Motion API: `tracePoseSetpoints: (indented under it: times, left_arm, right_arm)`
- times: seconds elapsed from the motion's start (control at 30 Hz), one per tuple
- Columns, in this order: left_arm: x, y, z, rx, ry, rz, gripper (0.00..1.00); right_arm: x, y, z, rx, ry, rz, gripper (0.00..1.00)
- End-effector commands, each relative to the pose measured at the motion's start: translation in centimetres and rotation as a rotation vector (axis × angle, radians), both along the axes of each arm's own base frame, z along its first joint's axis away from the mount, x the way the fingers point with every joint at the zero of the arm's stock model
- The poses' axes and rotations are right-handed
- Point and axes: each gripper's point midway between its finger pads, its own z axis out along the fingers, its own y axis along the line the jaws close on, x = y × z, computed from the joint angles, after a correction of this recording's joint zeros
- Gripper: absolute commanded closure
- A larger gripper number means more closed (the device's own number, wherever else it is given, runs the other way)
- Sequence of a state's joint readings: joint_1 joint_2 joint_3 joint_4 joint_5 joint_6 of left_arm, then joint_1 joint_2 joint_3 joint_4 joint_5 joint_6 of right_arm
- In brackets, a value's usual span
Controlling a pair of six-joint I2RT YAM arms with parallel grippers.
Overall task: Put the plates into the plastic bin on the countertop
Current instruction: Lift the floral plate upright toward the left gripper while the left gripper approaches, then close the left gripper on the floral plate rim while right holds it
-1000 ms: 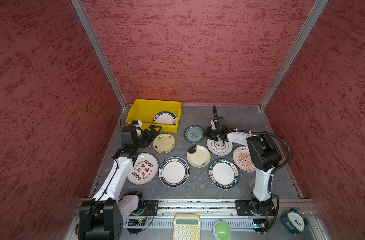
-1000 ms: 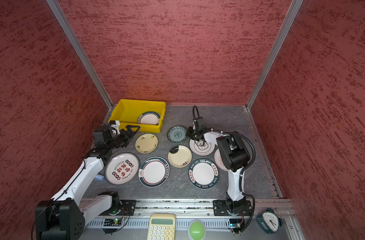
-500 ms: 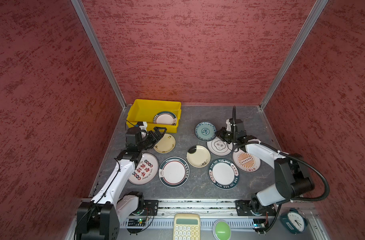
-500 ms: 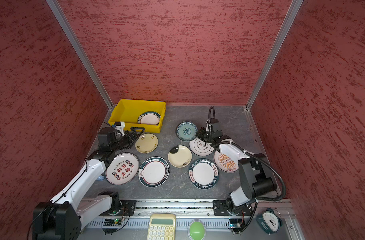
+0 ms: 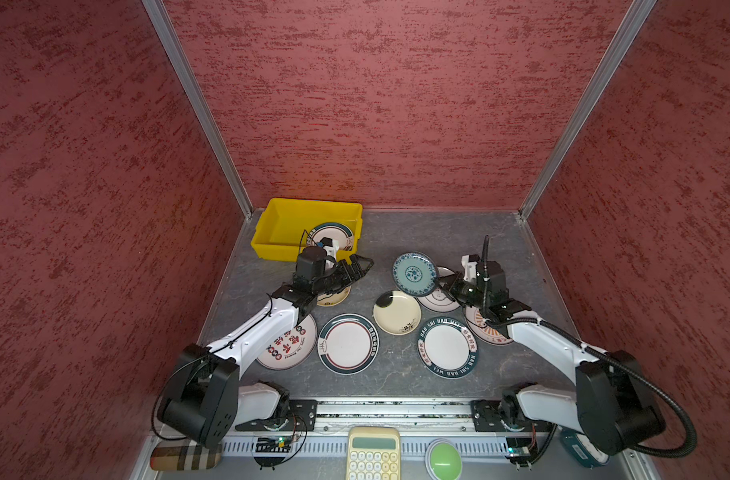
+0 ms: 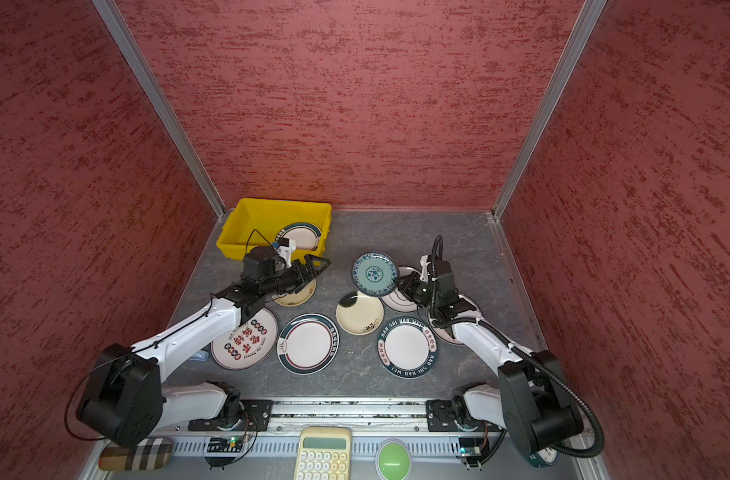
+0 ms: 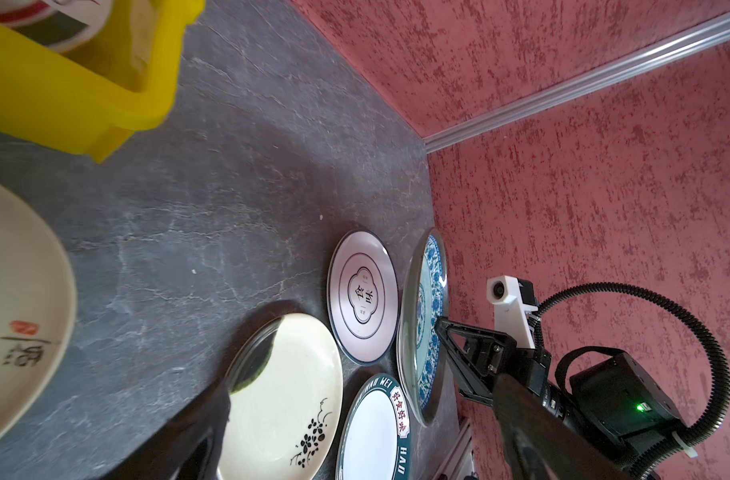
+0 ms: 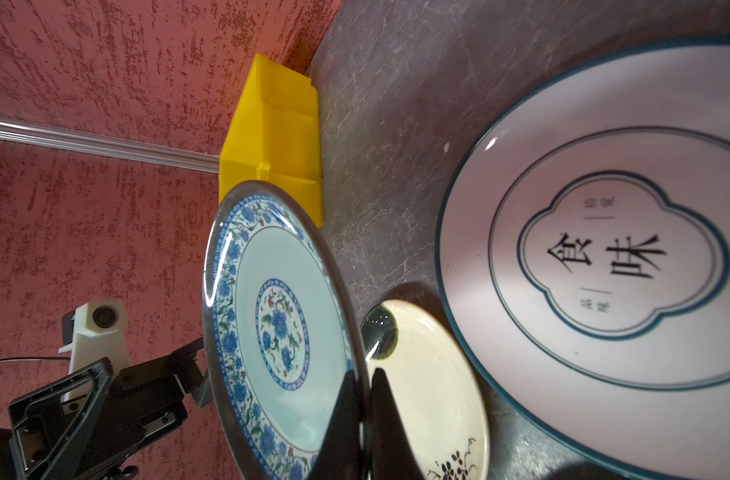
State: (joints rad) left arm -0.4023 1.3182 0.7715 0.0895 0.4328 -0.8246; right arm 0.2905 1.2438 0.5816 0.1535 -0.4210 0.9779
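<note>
**Step in hand: transfer of the teal plate [image 5: 415, 274] to the plastic bin [image 5: 286, 220], which already held 1 plate [image 5: 332, 234].**

The right gripper [image 8: 361, 380] was clenched on the teal plate's rim. It held the plate tilted on edge, clear of the countertop [image 5: 438, 232], above the 7 plates lying flat [image 5: 348, 343] and well apart from the bin. The left gripper [image 5: 361, 265] stood released and empty near the bin's front wall. In my judgement, the next move called for handing the plate over to the open left gripper, which closes on it before the right gripper lets go.

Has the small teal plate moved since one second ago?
Yes. The teal plate, held by the right gripper, moved rightward, away from the yellow bin.
</note>
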Motion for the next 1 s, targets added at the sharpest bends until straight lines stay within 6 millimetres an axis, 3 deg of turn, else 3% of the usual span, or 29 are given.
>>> tracePoseSetpoints:
  times: [0.0,0.07,0.23,0.37,0.77,0.97]
  left_arm:
    - [1.3,-1.5,0.9,-0.024,-0.045,-0.007,0.03]
    - [1.6,-2.4,0.6,-0.035,-0.045,-0.026,0.18]
    - [2.5,-4.1,-0.5,-0.073,-0.036,-0.082,0.37]
    - [2.7,-4.8,-0.7,-0.108,-0.032,-0.093,0.42]
    - [3.0,-5.8,-2.0,-0.116,-0.007,-0.102,0.41]
    - [3.3,-6.5,-2.5,-0.155,0.012,-0.108,0.61]
  right_arm:
    - [0.5,0.5,3.2,0.071,-0.096,0.010,1.00]
    - [0.6,0.6,3.4,0.077,-0.103,0.016,1.00]
    - [1.1,1.6,3.3,0.108,-0.104,0.059,1.00]
    - [1.8,2.1,2.0,0.089,-0.063,0.079,1.00]
    - [2.4,3.0,0.6,0.090,-0.043,0.103,1.00]
    - [2.5,3.4,0.3,0.087,-0.043,0.121,1.00]
